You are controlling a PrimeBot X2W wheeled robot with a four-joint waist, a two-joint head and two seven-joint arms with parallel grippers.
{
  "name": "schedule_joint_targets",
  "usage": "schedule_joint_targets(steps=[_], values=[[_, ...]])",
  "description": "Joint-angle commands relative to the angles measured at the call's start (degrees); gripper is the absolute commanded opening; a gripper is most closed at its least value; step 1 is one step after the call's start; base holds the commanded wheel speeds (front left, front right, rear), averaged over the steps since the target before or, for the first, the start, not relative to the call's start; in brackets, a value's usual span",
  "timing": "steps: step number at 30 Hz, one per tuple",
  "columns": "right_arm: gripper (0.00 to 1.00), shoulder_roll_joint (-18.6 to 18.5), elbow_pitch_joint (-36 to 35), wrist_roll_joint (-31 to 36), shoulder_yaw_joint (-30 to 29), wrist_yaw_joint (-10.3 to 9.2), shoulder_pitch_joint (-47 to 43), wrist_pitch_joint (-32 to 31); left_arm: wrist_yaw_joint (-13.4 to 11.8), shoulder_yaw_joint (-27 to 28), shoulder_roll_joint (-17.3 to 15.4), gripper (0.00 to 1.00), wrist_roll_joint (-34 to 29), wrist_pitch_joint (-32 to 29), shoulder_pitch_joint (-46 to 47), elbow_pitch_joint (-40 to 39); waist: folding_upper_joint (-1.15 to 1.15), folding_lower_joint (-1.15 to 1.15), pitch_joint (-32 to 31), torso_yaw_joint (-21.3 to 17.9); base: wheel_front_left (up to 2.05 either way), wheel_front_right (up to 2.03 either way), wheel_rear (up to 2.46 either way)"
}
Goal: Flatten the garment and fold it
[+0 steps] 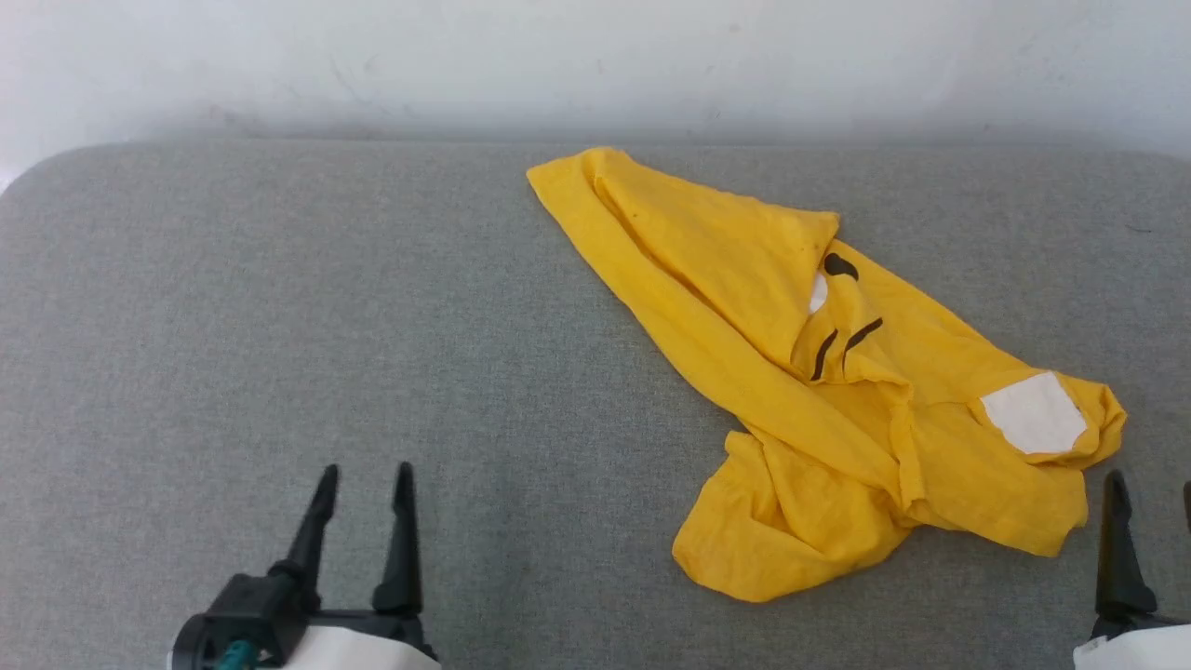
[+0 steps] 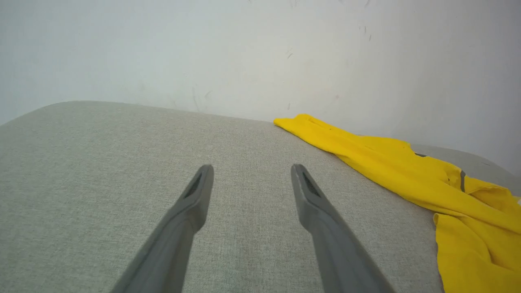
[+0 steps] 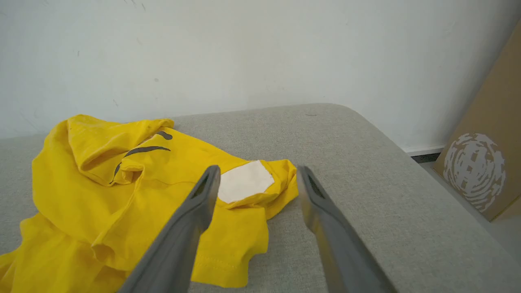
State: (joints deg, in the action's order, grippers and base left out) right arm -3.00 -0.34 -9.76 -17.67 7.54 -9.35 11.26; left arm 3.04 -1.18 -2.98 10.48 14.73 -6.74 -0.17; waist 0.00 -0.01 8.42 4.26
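The garment (image 1: 837,391) lies crumpled on the right half of the grey fabric-covered desk (image 1: 279,326), a long yellow band running from the far edge by the wall (image 1: 595,56) down toward the robot, where it bunches into a thick heap of overlapping folds. Black marks of the print (image 1: 842,346) peek out from under a turned-over flap, and the white patch (image 1: 1035,414) sits on the nearest right corner, so the shirt is neither flat nor square to the robot. Flattening has not begun, I judge. The left tool (image 1: 365,470) hangs over bare cloth-covered surface well apart from the shirt, fingers spread wide and holding nothing – probably on its way to the garment's near left part. The right tool (image 1: 1152,482) is just beside the patch corner, likewise spread and empty; in its wrist view the garment (image 3: 122,183) lies past its fingers (image 3: 191,219), the patch between their tips, which suggests that this corner is a likely hold. A cardboard box (image 3: 488,162) leans by the wall beyond the desk's right end.
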Motion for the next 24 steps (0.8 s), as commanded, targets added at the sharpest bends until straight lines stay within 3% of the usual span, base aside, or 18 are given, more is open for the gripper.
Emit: schedule_joint_targets(steps=[1,4,8,16,19,24], values=[[1.00,0.12,0.12,-0.01,-0.02,-0.05,0.84,0.61,0.74,-0.84,0.07,1.00,0.31,0.27,0.26,-0.35,0.00,0.01,-0.98,-0.25,0.00,0.00,0.00],[1.00,0.12,0.16,0.67,-1.05,-0.05,2.05,0.87,2.12,-4.30,-1.02,1.00,-0.84,-2.53,2.79,-1.51,0.00,0.01,-1.44,0.59,0.00,0.00,0.00],[1.00,0.12,-0.13,1.58,-3.64,-0.05,3.65,0.91,3.59,-10.67,-3.20,1.00,-2.25,-12.57,8.56,-3.06,0.00,0.01,-1.34,1.92,0.00,0.00,0.00],[1.00,0.12,-1.11,1.73,-8.09,-0.05,6.44,0.23,4.41,-27.97,-4.61,1.00,1.99,-28.39,19.82,-1.59,0.00,0.01,2.10,2.25,0.00,0.00,0.00],[1.00,0.12,-1.18,1.68,-8.41,-0.05,7.67,0.18,4.43,-33.23,-5.46,1.00,3.82,-32.25,22.45,-0.23,0.00,0.01,4.77,1.33,0.00,0.00,0.00],[1.00,0.12,-1.60,1.21,-7.92,-0.05,9.16,0.18,4.44,-36.69,-7.29,1.00,3.27,-35.75,25.61,3.42,0.00,0.01,8.97,-0.39,0.00,0.00,0.00]])
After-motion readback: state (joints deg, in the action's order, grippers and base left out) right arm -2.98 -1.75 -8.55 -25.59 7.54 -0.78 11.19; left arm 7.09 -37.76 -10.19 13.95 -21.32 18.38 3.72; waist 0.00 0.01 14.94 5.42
